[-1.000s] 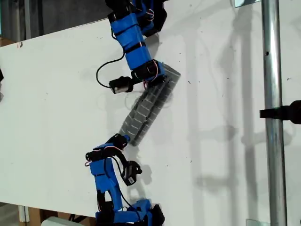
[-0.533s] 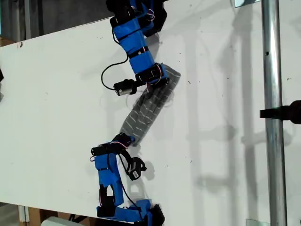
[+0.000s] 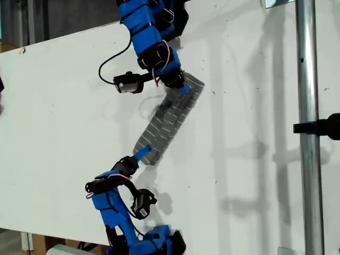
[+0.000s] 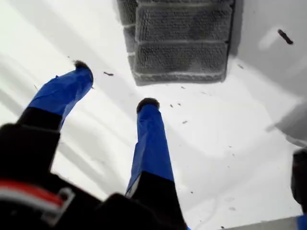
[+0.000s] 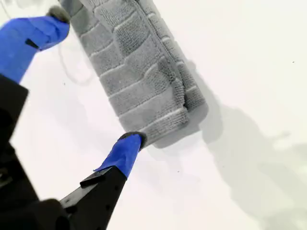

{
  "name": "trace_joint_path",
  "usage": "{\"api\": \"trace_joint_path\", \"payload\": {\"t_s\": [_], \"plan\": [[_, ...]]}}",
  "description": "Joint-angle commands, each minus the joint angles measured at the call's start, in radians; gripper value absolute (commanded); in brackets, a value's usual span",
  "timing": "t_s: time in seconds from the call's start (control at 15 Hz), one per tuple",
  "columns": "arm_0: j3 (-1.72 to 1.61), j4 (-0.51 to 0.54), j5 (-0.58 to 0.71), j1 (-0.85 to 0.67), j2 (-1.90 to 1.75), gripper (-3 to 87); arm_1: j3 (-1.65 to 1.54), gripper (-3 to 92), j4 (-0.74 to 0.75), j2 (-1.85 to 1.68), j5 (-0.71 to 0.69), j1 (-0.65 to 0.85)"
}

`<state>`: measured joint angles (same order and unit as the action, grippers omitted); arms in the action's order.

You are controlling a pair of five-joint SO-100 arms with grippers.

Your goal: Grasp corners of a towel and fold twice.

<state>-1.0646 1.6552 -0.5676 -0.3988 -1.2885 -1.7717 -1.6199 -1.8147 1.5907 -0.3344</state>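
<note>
The towel [image 3: 169, 119] lies on the white table [image 3: 64, 106] as a narrow folded grey strip with white stripes, slanting across the middle of the exterior view. My first gripper [image 3: 135, 158] stands open at the strip's lower end. In its wrist view the gripper [image 4: 115, 84] has both blue fingers on bare table, just short of the towel [image 4: 182, 43]. My second gripper [image 3: 178, 85] is open over the upper end. There the gripper [image 5: 96, 76] straddles the towel [image 5: 139, 81], with one fingertip [image 5: 130, 140] at an end corner.
A vertical metal pole [image 3: 305, 133] with a black clamp [image 3: 324, 126] runs down the exterior view's right. The table's edge slants across the exterior view's top left. Black cables loop off both arms.
Both arms shifted toward the exterior view's left. The upper arm's camera swung up and left, and the lower arm leaned back. The towel lies straighter and flatter than a second ago.
</note>
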Motion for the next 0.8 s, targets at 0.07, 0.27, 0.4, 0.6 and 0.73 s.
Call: {"api": "trace_joint_path", "payload": {"t_s": [0.07, 0.27, 0.4, 0.6, 0.73], "plan": [[-0.129, -0.009, 0.002, -0.008, -0.308, 46.8, -0.140, 24.7, -0.046, -0.278, 0.067, -0.006], [-0.482, -0.109, -0.037, 0.064, -0.598, 46.3, -0.483, 26.3, 0.158, -0.584, 0.252, -0.109], [-0.703, -0.179, -0.127, 0.178, -0.761, 44.5, -0.727, 27.0, 0.428, -0.681, 0.341, -0.170], [-0.940, -0.259, -0.276, 0.310, -0.936, 43.8, -0.741, 32.9, 0.537, -0.520, 0.528, -0.186], [-1.049, -0.291, -0.334, 0.350, -1.031, 43.4, -0.733, 39.7, 0.623, -0.399, 0.637, -0.181]]}}
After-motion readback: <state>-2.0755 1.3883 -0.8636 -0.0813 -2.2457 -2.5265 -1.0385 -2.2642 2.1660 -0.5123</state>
